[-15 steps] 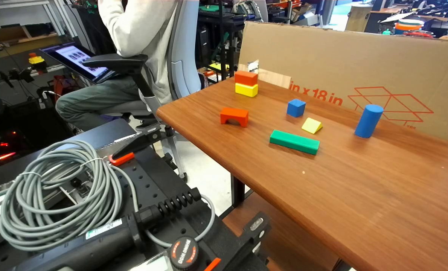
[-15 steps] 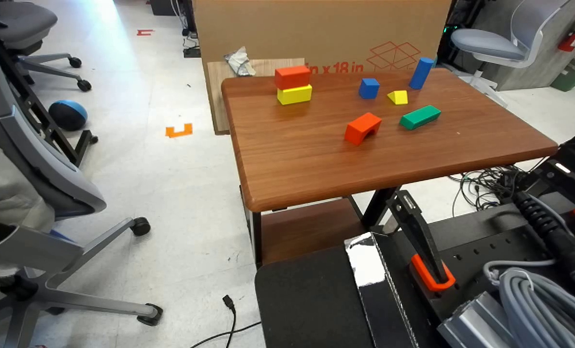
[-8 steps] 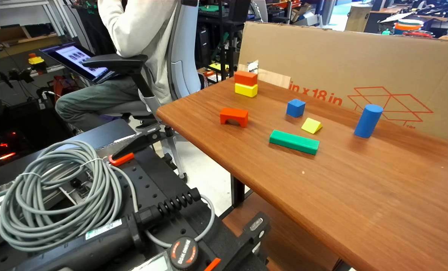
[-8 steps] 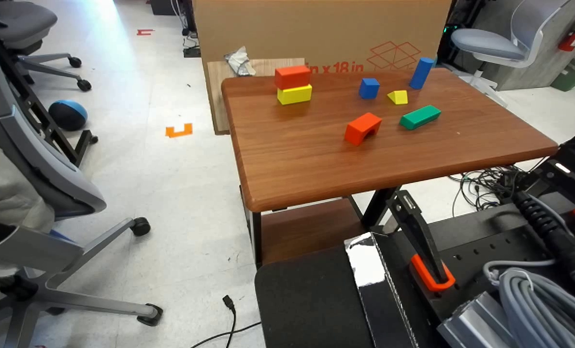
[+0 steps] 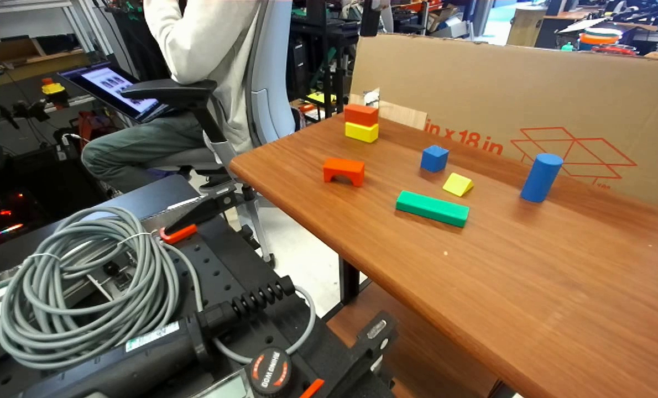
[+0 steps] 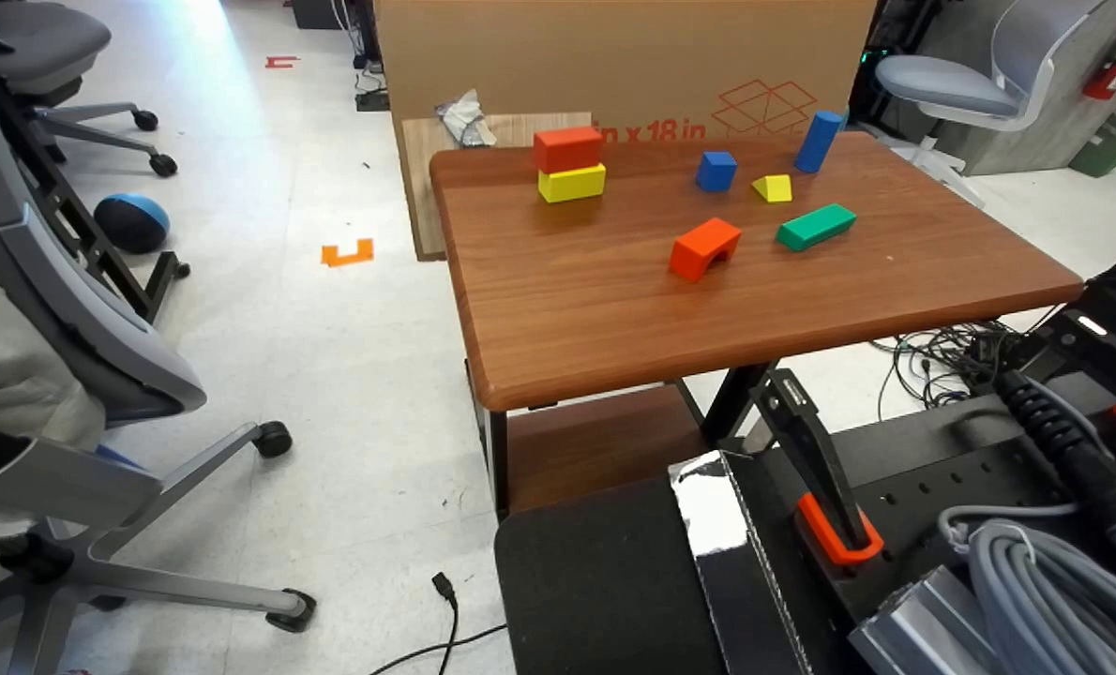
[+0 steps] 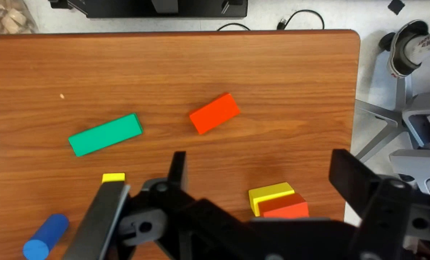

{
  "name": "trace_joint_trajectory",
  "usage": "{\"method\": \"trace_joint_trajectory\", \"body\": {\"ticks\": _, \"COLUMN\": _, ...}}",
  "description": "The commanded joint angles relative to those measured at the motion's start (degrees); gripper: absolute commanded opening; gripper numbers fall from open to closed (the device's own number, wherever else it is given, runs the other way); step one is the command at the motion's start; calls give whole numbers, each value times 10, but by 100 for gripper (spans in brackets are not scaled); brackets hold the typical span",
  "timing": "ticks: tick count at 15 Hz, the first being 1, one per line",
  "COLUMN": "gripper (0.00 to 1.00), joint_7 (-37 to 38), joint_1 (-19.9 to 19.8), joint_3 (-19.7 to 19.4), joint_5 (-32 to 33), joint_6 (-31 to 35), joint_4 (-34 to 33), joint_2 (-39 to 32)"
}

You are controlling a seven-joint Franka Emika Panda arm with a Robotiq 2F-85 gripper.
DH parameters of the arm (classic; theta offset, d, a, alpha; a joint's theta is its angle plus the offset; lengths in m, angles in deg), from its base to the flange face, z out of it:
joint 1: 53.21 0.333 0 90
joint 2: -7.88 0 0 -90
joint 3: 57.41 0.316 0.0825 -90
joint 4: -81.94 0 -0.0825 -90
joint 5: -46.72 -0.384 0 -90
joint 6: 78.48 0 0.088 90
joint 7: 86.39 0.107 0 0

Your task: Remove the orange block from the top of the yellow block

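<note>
With its jaws parted widely and nothing gripped, a black 2-jawed gripper (image 7: 260,164) is seen in the wrist view. Between the jaws in that view, the chunky red-orange rectangular wooden block (image 7: 283,206) is framed, partly covered by the gripper's body. In both exterior views, that block is shown resting on top of the bright yellow rectangular wooden block (image 6: 572,184), their edges nearly aligned. Both are carried by a brown wood-grain table (image 6: 614,300), near an edge. Apart from them, an orange wooden arch (image 6: 705,246) is stood on its 2 feet. Also spread over the table are a blue wooden cube (image 6: 716,172), a small yellow wooden wedge (image 6: 774,189), a long green wooden bar (image 6: 816,228) and a blue wooden cylinder (image 6: 818,142). The table is backed by a brown cardboard panel (image 6: 614,56) printed in red.
</note>
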Motion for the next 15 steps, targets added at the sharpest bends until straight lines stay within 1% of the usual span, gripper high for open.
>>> {"method": "trace_joint_trajectory", "body": {"ticks": 1, "gripper": 100, "joint_7": 21, "joint_1": 12, "joint_3": 5, "joint_5": 25, "joint_6": 9, "joint_4": -73, "joint_2": -65}}
{"method": "trace_joint_trajectory", "body": {"ticks": 7, "gripper": 100, "joint_7": 48, "joint_1": 45, "joint_3": -1, "joint_5": 101, "joint_6": 30, "joint_4": -162, "joint_2": -153}}
{"method": "trace_joint_trajectory", "body": {"ticks": 9, "gripper": 100, "joint_7": 56, "joint_1": 56, "joint_3": -3, "joint_5": 120, "joint_6": 19, "joint_4": -198, "joint_2": -185}}
{"method": "trace_joint_trajectory", "body": {"ticks": 15, "gripper": 100, "joint_7": 39, "joint_1": 69, "joint_3": 1, "joint_5": 111, "joint_6": -10, "joint_4": -293, "joint_2": -279}}
